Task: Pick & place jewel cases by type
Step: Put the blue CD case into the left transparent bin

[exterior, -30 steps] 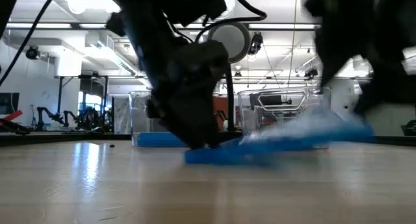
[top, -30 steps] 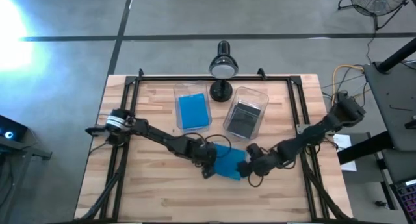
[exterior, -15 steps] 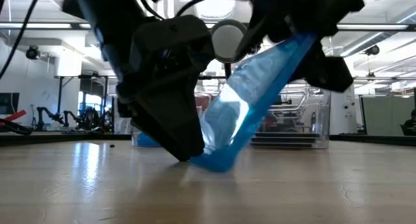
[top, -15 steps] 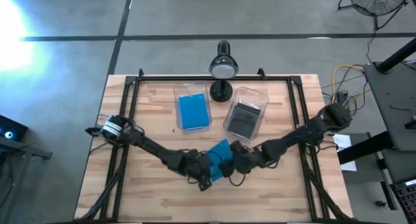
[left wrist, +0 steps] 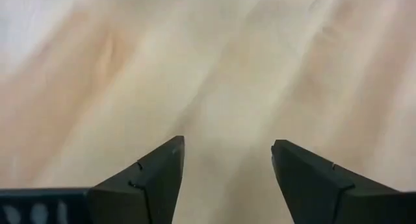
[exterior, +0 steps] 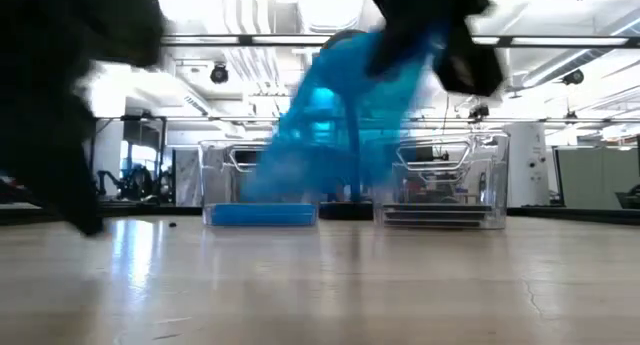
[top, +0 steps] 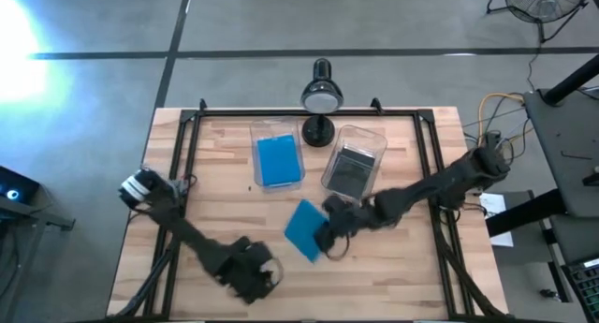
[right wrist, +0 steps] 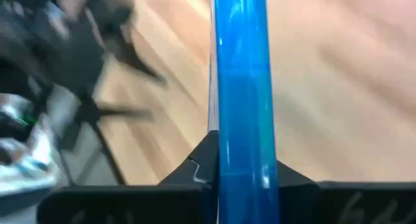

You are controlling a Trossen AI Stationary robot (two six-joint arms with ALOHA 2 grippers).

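A bright blue jewel case [top: 303,229] hangs tilted above the middle of the table, with my right gripper [top: 328,233] shut on it. The low view shows that case [exterior: 335,110] blurred and clear of the wood. In the right wrist view it stands edge-on [right wrist: 239,68] between the fingers. My left gripper [top: 260,278] is near the table's near edge, left of centre. It is open [left wrist: 227,152] over bare wood. Another blue case [top: 277,160] lies in the left clear bin, and dark cases [top: 352,170] lie in the right one. My right gripper pinches the blue case between its two fingers at the edge facing the table's right [right wrist: 240,169]. The fingers come from the table's right, slanting down. The case is lifted clear and tilted, its free end [exterior: 275,170] sloping down away from the gripper.
Two clear bins [top: 256,136] [top: 374,139] stand side by side at the far middle, with a black desk lamp [top: 320,98] behind and between them. A black frame [top: 178,164] runs along the table's edges. Bare wood lies left and near.
The blue case lay flat between both grippers, was tipped up on one edge, and now hangs clear of the table from my right gripper, which has risen. My left gripper has left the case and swung toward the near left of the table.
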